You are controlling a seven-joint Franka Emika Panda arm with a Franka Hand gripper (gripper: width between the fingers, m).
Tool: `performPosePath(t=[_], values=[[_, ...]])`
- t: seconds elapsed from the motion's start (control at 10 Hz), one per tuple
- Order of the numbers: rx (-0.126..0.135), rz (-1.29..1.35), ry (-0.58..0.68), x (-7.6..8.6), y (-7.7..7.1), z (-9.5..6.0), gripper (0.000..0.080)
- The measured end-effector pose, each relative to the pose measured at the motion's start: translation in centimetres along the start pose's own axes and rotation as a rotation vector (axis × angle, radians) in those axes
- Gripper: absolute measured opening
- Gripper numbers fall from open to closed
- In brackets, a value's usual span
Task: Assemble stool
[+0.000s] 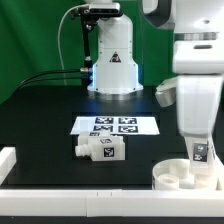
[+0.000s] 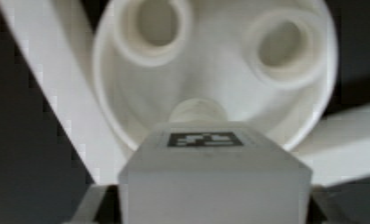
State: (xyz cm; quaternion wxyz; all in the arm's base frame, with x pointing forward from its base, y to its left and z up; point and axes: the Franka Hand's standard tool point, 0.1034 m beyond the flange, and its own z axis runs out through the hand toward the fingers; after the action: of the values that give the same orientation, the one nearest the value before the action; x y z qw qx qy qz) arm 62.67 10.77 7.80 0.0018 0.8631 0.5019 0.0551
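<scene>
the round seat (image 1: 183, 176) of the stool is seen at the lower right of the exterior view, laid flat on the black table (image 1: 40, 110) with its round holes facing up. one tagged leg (image 1: 201, 154) is stood upright on the seat, toward its right side, with the tag turned to the camera. in the wrist view the same leg (image 2: 208, 150) is seen from above, close to the lens, with the seat (image 2: 200, 70) and its open holes behind it. the gripper (image 1: 201, 144) is held straight down over this leg, with the leg between its fingers. whether they are clamped on it or stand slightly apart from it cannot be told (they are barely seen in either view). further loose legs (image 1: 100, 150) are laid on their sides at the lower centre of the exterior view, well apart from the seat. just behind them the marker board (image 1: 115, 125) is laid flat. white border rails (image 1: 8, 165) are run along the lower left and bottom edge. the arm's base (image 1: 113, 55) is mounted at the upper centre.
</scene>
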Motion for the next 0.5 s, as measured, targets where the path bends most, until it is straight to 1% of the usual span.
performPosePath(t=[0.1, 0.2, 0.3, 0.5], values=[[0.017, 0.214, 0.014, 0.00, -0.16, 0.16, 0.0334], [0.040, 0.439, 0.022, 0.18, -0.30, 0.25, 0.0334], [0.061, 0.569, 0.013, 0.19, -0.30, 0.23, 0.0334], [0.064, 0.648, 0.012, 0.19, -0.38, 0.27, 0.0334]])
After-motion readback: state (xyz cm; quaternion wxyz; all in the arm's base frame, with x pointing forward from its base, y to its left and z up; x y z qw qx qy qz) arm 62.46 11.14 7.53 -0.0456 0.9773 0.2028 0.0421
